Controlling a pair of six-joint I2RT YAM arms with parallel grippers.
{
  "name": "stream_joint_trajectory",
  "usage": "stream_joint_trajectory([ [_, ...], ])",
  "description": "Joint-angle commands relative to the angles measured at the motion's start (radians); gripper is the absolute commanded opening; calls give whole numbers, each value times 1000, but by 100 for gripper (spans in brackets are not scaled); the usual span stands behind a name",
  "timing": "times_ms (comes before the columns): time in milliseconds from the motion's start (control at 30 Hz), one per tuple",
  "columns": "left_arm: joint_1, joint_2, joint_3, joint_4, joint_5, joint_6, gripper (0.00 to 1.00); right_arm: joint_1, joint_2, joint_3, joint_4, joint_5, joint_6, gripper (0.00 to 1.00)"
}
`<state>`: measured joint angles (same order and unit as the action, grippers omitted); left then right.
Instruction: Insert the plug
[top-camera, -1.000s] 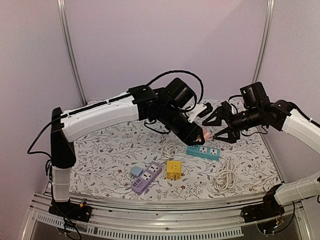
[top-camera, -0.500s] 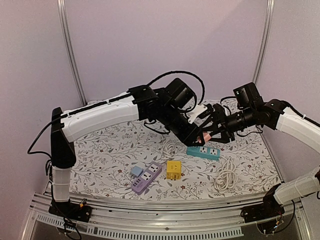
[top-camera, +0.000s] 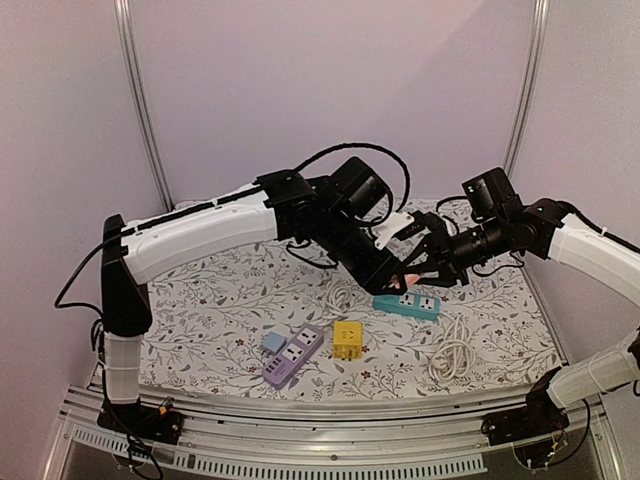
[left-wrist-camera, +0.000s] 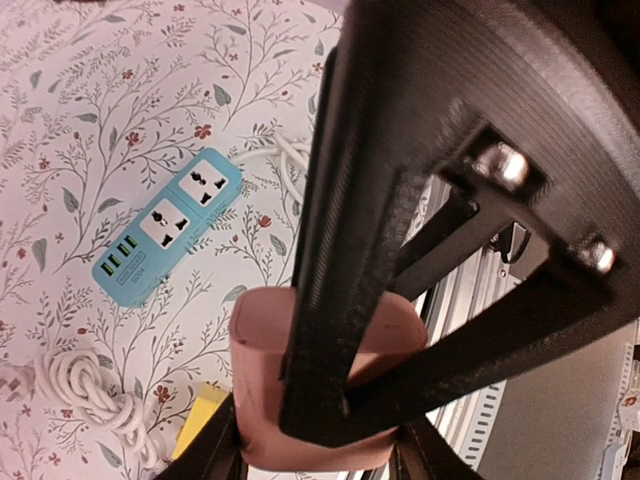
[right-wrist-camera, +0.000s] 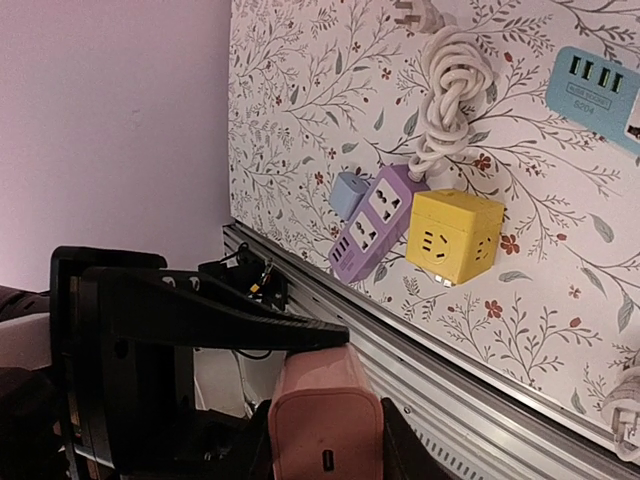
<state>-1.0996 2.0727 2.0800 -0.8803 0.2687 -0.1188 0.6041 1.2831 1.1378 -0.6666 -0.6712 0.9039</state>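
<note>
"Pink plug (left-wrist-camera: 262, 390), where is it?"
"Clenched in the left claw (top-camera: 401, 277), raised near the blue power strip (top-camera: 407, 303), likely to be handed to the right claw. Right claw (top-camera: 432, 262) flanks it; grip, cannot tell."

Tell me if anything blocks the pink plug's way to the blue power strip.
Nothing visible does. The pink plug, in the left gripper, hangs above the blue power strip, whose sockets lie bare; the right gripper is close beside the plug.

Yellow cube socket (top-camera: 347, 339) beside purple strip (top-camera: 293, 357) (floral cloth (top-camera: 200, 325) beneath).
</note>
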Motion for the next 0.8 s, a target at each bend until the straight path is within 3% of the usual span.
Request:
stream_joint_trajectory([
  [0, -17, 16, 23, -2, -21, 16, 14, 16, 15, 17, 12, -42, -18, 22],
  [200, -18, -21, -20, 21, -78, 5, 63, 17, 14, 26, -4, -21, -50, 7],
  [233, -17, -32, -28, 21, -100, 2, 76, 16, 12, 41, -19, -6, -76, 1],
  [300, -17, -63, -59, 24, -138, -6, 97, 16, 13, 67, -67, 32, -130, 0],
  [533, -17, -261, -277, 72, -261, -36, 100, 15, 53, 196, -222, 227, -398, 0],
  [767, -16, -457, -528, 88, -349, -110, 100, 15, 90, 223, -274, 339, -700, 0],
])
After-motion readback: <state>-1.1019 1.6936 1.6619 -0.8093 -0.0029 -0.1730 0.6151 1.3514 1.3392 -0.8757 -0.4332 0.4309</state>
